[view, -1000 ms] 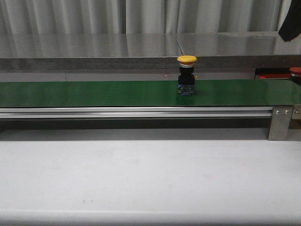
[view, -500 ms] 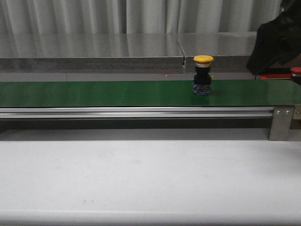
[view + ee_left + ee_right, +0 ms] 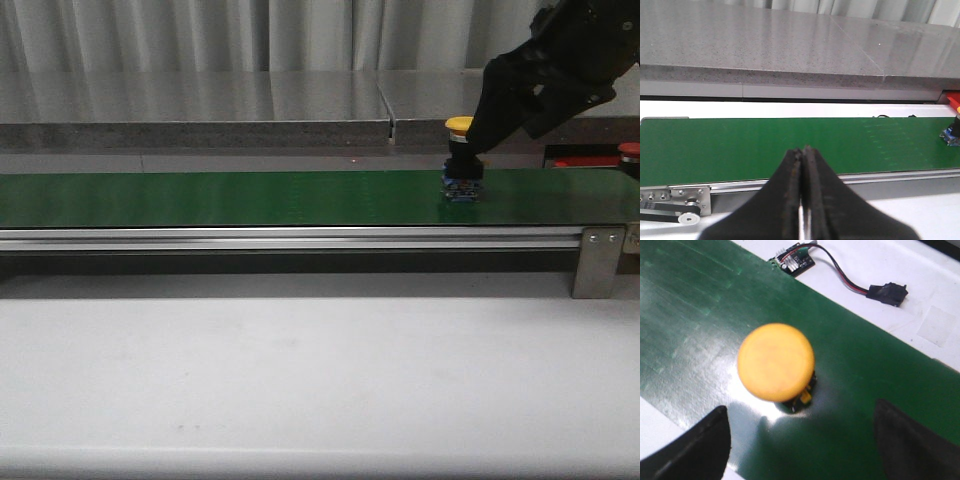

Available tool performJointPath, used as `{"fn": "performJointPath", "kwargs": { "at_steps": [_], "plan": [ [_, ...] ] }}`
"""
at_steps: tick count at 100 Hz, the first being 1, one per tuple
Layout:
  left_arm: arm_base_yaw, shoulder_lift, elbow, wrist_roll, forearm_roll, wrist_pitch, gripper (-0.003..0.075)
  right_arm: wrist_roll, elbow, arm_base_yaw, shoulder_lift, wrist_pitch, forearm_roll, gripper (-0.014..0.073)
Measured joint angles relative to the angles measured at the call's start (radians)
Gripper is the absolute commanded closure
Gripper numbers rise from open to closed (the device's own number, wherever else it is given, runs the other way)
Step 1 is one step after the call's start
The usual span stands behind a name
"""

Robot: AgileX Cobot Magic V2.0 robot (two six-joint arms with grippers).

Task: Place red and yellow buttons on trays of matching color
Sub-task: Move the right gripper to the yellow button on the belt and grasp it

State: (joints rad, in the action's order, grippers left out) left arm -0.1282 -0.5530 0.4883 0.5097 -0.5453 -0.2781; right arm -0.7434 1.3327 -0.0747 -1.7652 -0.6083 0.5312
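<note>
Nearest lies the bare white counter (image 3: 300, 370). Past it runs an aluminium rail ending at a grey metal bracket with two screws (image 3: 600, 262), and on that the long green conveyor belt (image 3: 200, 198). The left gripper (image 3: 802, 165) is held back in front of the belt with its black jaws clenched together on nothing. Toward the belt's right end stands the yellow round-capped push button on a dark base (image 3: 460, 160), upright. The right gripper (image 3: 800, 445) sits directly above it, jaws released and spread wide to either side of the cap, not touching it. Beyond the belt's right end, a flat red-orange tray (image 3: 585, 162) and a small red button cap (image 3: 629, 150) show partly.
</note>
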Motion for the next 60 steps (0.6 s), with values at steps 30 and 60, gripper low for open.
{"fn": "performJointPath", "kwargs": {
  "at_steps": [30, 60],
  "plan": [
    [0.000, 0.000, 0.000, 0.000, 0.000, 0.000, 0.0739, 0.000, 0.061, 0.000, -0.103, -0.002, 0.017, 0.0014],
    [0.000, 0.000, 0.000, 0.000, 0.000, 0.000, 0.0739, 0.000, 0.061, 0.000, -0.118, 0.008, 0.022, 0.0441]
  ]
}}
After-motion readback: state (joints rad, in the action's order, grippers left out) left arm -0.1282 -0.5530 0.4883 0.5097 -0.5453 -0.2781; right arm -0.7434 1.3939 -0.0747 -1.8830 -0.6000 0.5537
